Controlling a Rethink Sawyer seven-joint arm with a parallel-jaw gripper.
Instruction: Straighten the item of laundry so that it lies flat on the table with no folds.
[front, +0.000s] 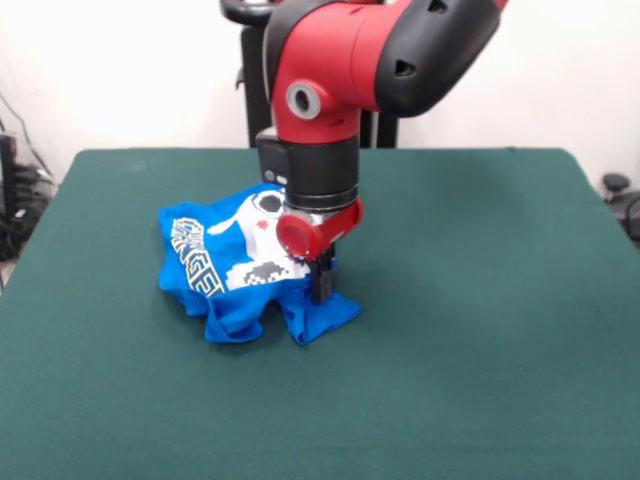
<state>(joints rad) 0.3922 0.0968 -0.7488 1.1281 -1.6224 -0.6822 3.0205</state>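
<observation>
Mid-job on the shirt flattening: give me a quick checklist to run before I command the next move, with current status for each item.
1. T-shirt lying flat: not ok, it is bunched with folds and the print is creased.
2. End effector position: ok, it is down at the shirt's edge, on the picture's right side of the heap.
3. Grip on the fabric: cannot tell, the fingers look shut at the shirt's edge but whether they hold any cloth is not clear.
4. Room to spread: ok, the table shows wide green surface around the shirt.
5. Shirt fully on the table: ok, no part hangs over an edge.
</observation>
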